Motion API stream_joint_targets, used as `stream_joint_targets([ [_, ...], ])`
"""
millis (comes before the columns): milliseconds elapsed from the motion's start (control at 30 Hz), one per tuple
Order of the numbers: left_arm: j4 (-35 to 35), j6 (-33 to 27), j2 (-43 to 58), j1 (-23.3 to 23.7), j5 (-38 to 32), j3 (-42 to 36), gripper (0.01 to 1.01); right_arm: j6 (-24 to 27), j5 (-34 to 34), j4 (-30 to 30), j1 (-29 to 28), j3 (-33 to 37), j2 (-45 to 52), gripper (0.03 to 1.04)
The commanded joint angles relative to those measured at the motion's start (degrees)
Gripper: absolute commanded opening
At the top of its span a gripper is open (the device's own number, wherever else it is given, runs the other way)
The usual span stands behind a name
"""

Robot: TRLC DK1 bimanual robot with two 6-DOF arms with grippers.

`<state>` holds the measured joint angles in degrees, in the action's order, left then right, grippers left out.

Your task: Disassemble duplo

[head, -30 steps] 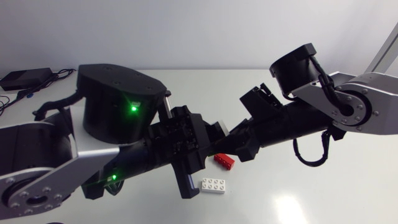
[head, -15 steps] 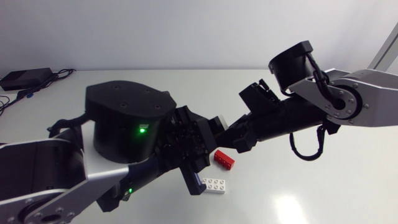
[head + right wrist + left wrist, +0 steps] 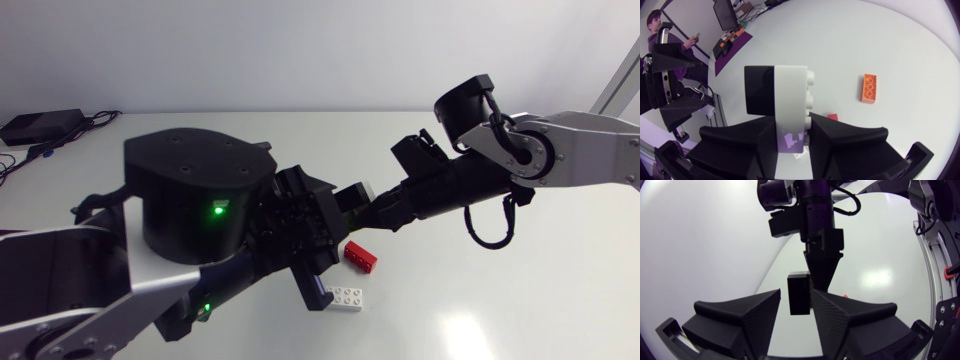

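Right wrist view: gripper (image 3: 792, 124) clamps blk+wht duplo stack (image 3: 790, 95).

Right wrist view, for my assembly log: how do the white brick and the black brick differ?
The white brick is clamped in the right gripper; the black brick sits beyond its tips, unclamped. The white brick shows side studs; the black brick shows none. They are stuck together.

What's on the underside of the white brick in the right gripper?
A black brick sits against the white brick, opposite its studs. The right gripper clamps the white brick, covering its near end; the joint is visible.
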<state>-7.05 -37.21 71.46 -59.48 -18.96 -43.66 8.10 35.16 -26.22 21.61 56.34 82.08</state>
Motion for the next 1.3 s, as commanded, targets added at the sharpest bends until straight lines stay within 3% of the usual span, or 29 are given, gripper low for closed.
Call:
stream_joint_targets([
  [0, -1.0, -1.2, 0.0, 0.1, -0.6, 2.1, 0.449, -1.4, 0.3, -0.2, 0.6, 1.7, -1.5, 0.21],
  [100, -1.4, -1.2, 0.8, 0.7, -0.6, 2.2, 0.651, -1.3, 0.4, -0.9, 0.8, 1.7, -2.7, 0.21],
  [167, -1.8, -1.4, 1.2, 1.1, -0.6, 2.2, 0.7, -1.3, 0.4, -1.4, 1.2, 1.6, -3.4, 0.21],
  [667, -6.8, -2.2, 6.8, 3.4, -0.6, -0.6, 0.697, -1.2, 0.4, -3.8, 4.1, 1.6, -6.8, 0.21],
  [700, -7.0, -2.2, 6.9, 3.4, -0.6, -0.8, 0.69, -1.2, 0.4, -3.8, 4.1, 1.5, -6.8, 0.21],
  [833, -7.5, -2.1, 6.9, 3.4, -0.7, -1.0, 0.466, -1.1, 0.2, -3.5, 4.3, 1.1, -6.5, 0.21],
  [1000, -7.9, -2.0, 7.8, 3.9, -1.3, -1.6, 0.413, -0.8, 0.2, -3.2, 5.0, 0.3, -6.3, 0.21],
  [1167, -7.6, -0.8, 8.1, 4.3, -1.7, -2.4, 0.23, 0.0, 0.1, -3.1, 5.0, -0.9, -6.7, 0.21],
  [1267, -5.7, 0.6, 7.6, 4.6, -1.3, -3.2, 0.226, 0.8, -0.3, -2.8, 4.8, -1.8, -6.7, 0.21],
])
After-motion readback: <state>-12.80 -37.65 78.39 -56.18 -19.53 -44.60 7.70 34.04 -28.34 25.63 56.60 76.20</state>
